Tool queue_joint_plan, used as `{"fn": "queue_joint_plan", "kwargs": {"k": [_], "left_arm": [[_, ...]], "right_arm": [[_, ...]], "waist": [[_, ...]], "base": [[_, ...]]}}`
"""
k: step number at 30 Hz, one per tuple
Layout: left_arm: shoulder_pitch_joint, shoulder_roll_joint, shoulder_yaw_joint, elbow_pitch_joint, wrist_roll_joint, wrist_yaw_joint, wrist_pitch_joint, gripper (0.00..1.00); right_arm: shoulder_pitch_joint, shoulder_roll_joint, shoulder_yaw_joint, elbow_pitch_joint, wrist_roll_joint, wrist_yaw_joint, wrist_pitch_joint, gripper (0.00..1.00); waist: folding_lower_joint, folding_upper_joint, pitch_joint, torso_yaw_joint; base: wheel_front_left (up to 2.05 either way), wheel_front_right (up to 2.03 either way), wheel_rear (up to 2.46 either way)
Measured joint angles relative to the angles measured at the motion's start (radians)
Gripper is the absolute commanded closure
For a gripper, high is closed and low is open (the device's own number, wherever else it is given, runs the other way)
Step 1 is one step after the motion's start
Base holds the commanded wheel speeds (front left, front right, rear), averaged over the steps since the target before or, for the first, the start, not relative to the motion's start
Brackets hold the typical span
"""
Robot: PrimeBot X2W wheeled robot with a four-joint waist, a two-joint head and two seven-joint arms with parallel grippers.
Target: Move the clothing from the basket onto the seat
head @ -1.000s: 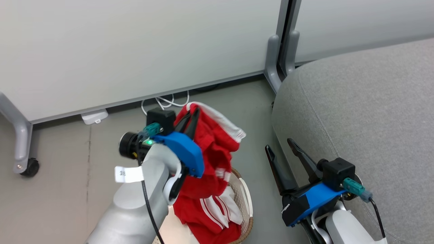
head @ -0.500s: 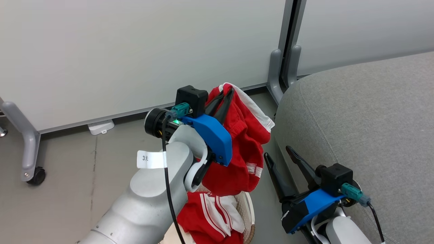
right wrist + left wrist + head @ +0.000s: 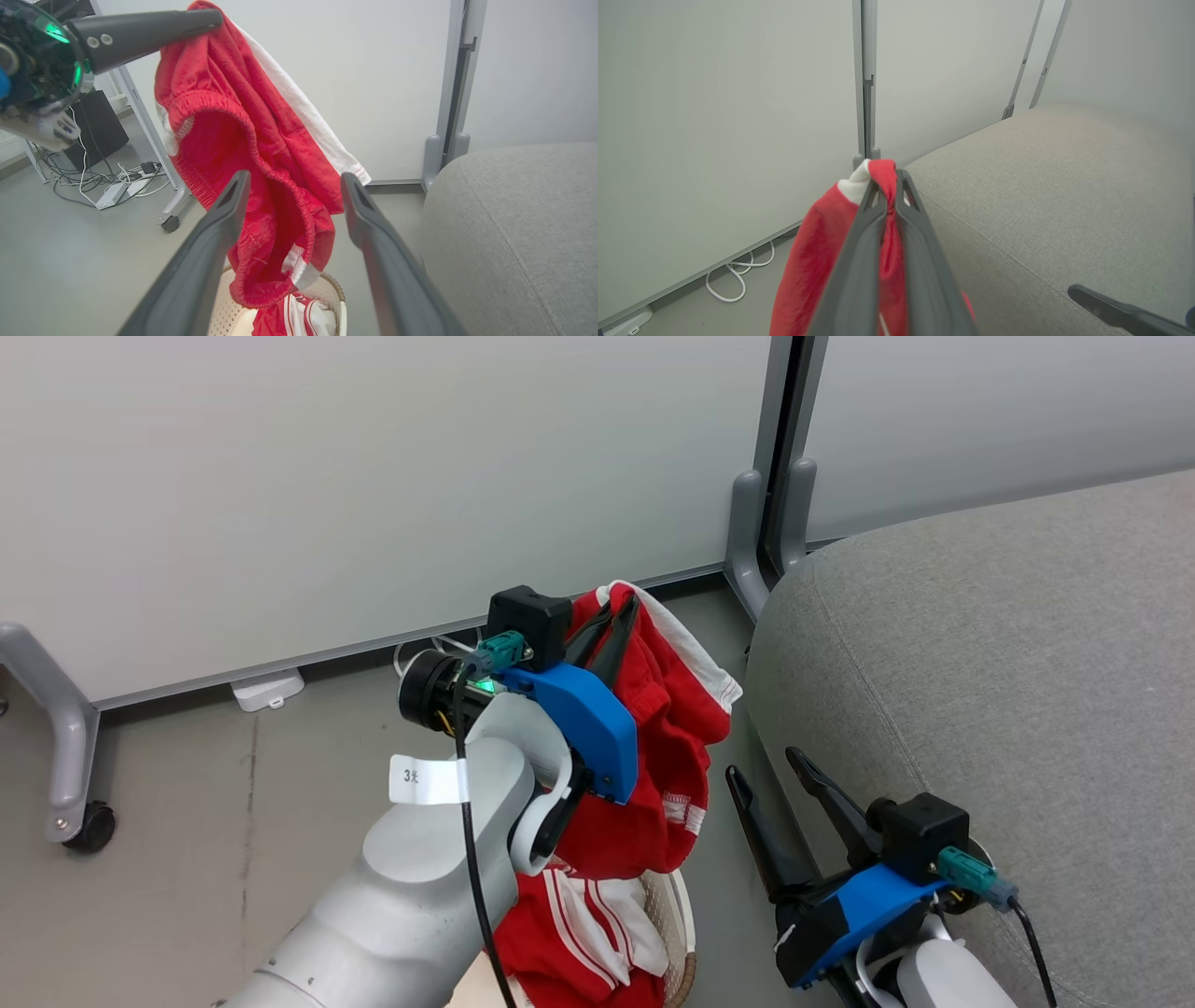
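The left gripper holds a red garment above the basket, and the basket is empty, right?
Not quite. The basket is not empty: the head view shows a second red garment lying in it, below the raised garment that the left gripper holds.

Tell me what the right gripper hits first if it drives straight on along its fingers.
Most likely the bright-red garment with a white panel hanging from the shut left gripper: it sits between the open fingers of the right gripper, though depth is unclear.

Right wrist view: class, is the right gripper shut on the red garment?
No, the right gripper stands wide open, and the red garment hangs from the left gripper.
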Motion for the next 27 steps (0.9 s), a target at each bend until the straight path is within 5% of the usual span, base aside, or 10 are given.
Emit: {"fn": "queue_joint_plan", "kwargs": {"k": [27], "left_arm": [[-0.048,0.000,-0.178,-0.140,-0.148,-0.011,0.009,1.00]], "right_arm": [[-0.318,0.000,0.173,0.347,0.025,0.000,-0.023,0.00]], "waist": [[0.0001,0.0000,0.030,0.028]], "base": [[0.00,0.00,0.00]]}}
